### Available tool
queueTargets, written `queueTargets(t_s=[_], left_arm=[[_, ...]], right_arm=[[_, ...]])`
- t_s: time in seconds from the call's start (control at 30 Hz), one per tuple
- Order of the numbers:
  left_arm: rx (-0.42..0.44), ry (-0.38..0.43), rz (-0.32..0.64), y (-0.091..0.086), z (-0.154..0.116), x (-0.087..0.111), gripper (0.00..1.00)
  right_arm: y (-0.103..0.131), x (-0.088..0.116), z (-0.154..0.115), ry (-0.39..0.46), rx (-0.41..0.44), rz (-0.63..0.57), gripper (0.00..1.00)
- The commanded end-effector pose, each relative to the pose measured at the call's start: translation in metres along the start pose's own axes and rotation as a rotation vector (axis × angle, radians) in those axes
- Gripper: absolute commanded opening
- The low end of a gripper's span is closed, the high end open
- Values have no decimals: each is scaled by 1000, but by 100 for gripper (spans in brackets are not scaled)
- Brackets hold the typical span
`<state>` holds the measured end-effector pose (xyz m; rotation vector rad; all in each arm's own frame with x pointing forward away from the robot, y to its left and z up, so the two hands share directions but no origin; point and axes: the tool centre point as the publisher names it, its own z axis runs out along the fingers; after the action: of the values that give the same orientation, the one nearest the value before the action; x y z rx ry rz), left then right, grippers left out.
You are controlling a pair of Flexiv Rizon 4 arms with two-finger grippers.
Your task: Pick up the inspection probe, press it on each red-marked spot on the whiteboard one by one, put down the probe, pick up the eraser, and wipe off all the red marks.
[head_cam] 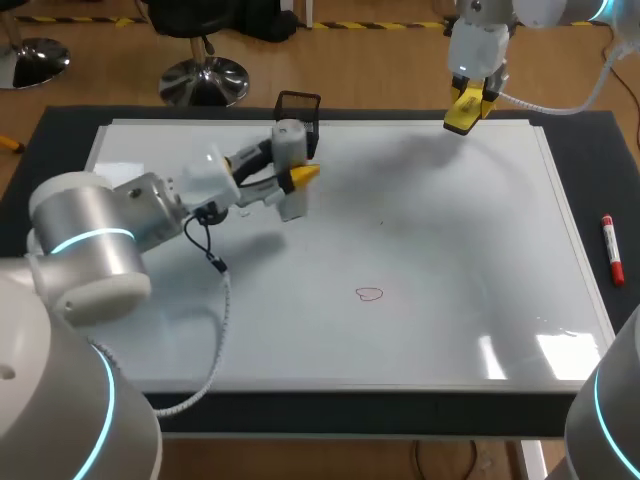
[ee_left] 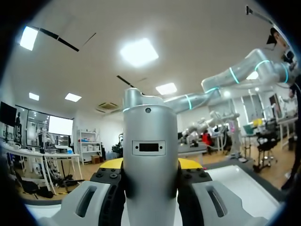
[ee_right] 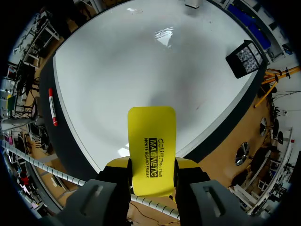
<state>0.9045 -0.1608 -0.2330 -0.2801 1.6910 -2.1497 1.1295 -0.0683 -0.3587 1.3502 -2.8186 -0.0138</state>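
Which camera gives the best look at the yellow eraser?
The right wrist view: the eraser sits close up, clamped in the right pincer. The head view shows it small; the left wrist view not discernibly.

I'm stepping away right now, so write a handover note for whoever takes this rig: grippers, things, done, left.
Left gripper: shut on the inspection probe, over the whiteboard near the black mesh holder.
Right gripper: shut on the yellow eraser, above the far edge.
Done: both tools picked up.
Left: one red mark shows mid-board, unwiped; whether it was pressed cannot be told; probe not yet put down.
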Motion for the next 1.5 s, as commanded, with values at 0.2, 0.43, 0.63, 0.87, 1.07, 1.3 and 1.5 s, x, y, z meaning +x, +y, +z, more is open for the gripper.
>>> queueTargets(t_s=[0.2, 0.43, 0.63, 0.87, 1.07, 1.3, 1.5], left_arm=[[-4, -137, -11, -3, -28, -43, 0], [2, -197, -14, -2, -45, -66, 0], [-8, -218, -7, -2, -56, -88, 0], [-10, -232, 5, -6, -62, -100, 0], [15, -265, -11, -3, -71, -109, 0], [19, -255, -9, -5, -72, -110, 0], [19, -255, -9, -5, -72, -110, 0]], right_arm=[[-1, 0, -1, 5, 1, -2, 0], [-1, 0, -1, 5, 1, -2, 0], [-1, 0, -1, 5, 1, -2, 0], [-1, 0, -1, 5, 1, -2, 0], [-1, 0, -1, 5, 1, -2, 0], [-1, 0, -1, 5, 1, -2, 0], [-1, 0, -1, 5, 1, -2, 0]])
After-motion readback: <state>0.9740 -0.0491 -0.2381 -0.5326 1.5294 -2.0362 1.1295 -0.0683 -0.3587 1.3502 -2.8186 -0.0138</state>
